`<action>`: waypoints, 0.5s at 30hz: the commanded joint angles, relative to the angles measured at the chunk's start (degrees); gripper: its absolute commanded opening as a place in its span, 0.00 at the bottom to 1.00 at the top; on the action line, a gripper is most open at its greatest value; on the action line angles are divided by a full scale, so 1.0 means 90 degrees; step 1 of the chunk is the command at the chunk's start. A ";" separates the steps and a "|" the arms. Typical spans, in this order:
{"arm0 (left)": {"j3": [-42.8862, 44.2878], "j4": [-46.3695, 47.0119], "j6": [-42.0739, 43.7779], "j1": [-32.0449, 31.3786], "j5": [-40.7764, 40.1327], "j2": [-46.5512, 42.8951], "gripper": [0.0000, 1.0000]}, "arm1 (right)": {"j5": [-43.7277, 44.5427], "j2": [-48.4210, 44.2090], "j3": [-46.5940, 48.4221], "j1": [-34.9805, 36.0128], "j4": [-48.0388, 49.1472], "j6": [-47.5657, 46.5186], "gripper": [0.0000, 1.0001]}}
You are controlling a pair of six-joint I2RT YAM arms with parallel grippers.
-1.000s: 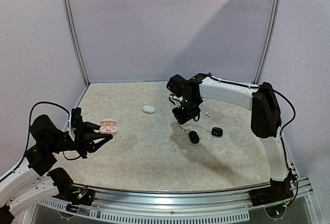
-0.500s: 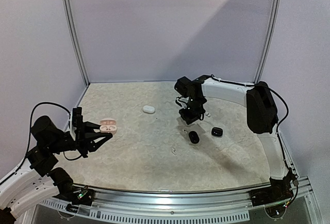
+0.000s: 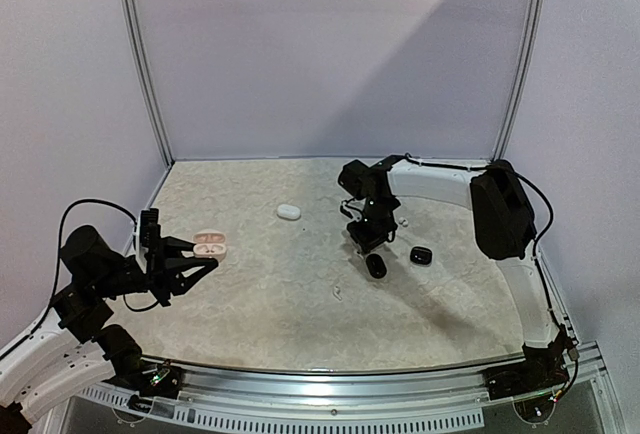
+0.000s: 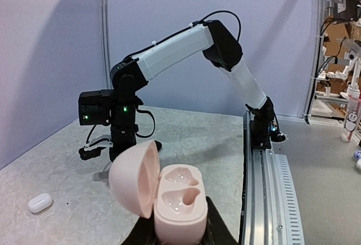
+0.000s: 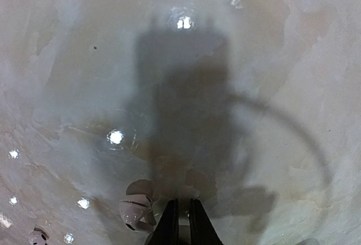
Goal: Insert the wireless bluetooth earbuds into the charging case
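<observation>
The right gripper's point(image 5: 180, 225) tips show just above the bottom edge of its wrist view. They are pinched almost together, with nothing visible between them. A white earbud point(image 5: 137, 211) lies just at their 9 o'clock on the table point(image 3: 280, 284). That arm points steeply down beside a black case point(image 3: 375, 266). The left gripper point(image 4: 179, 231), mostly hidden, clamps the open pink charging case point(image 4: 177, 197) at the table's 9 o'clock.

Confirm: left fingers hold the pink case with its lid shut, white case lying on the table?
Wrong on the lid. The pink case in the left fingers is open, with its lid swung back, as the left wrist view shows. The white case does lie on the table.
</observation>
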 commanded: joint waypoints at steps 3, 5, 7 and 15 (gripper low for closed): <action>-0.0111 0.0041 -0.0021 0.0084 -0.0034 -0.0074 0.00 | -0.0313 -0.0129 -0.0182 0.0247 -0.0194 0.0201 0.09; -0.0111 0.0041 -0.0015 0.0082 -0.0033 -0.0082 0.00 | -0.0377 -0.0168 -0.0152 0.0321 -0.0173 0.0260 0.09; -0.0115 0.0031 -0.0008 0.0084 -0.0019 -0.0088 0.00 | -0.0423 -0.0206 -0.0114 0.0398 -0.0147 0.0285 0.09; -0.0114 -0.0005 0.0013 0.0084 -0.0035 -0.0112 0.00 | -0.0561 -0.0115 0.0153 0.0540 -0.0373 0.0515 0.07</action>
